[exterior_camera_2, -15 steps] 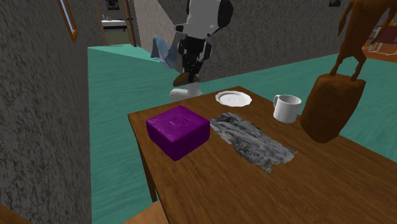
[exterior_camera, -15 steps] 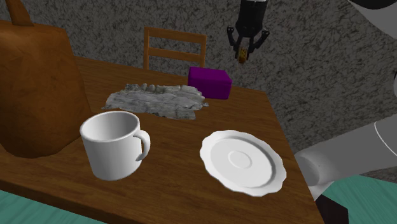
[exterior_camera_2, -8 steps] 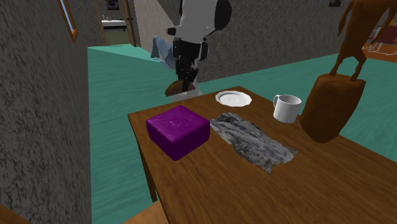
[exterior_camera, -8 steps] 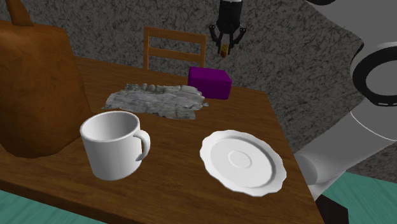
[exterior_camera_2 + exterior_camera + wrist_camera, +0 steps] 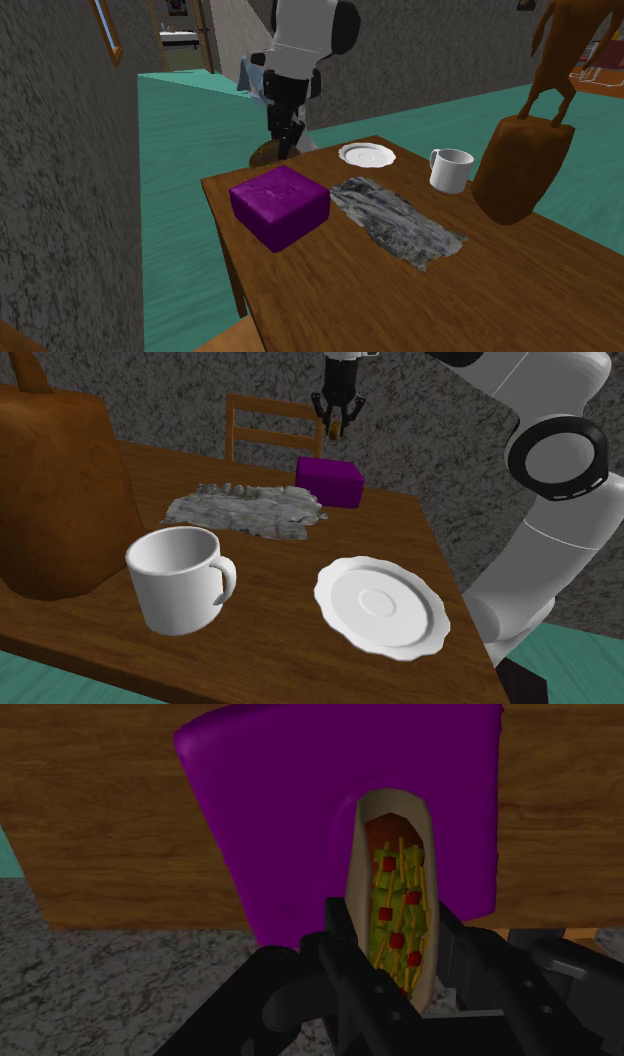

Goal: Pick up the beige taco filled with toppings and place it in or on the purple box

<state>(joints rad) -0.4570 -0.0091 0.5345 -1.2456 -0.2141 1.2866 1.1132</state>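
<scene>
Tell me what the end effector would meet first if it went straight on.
Probably the box, which lies straight ahead past the taco that the end effector holds; the gap is unclear.

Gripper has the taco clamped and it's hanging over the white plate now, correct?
Wrong spot. The wrist view shows the gripper with the taco clamped, hanging in front of the purple box; the white plate sits well away from it.

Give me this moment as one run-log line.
phase: carry | gripper: shut on taco | taco: held in air | purple box: behind taco in wrist view | release: not yet
</scene>
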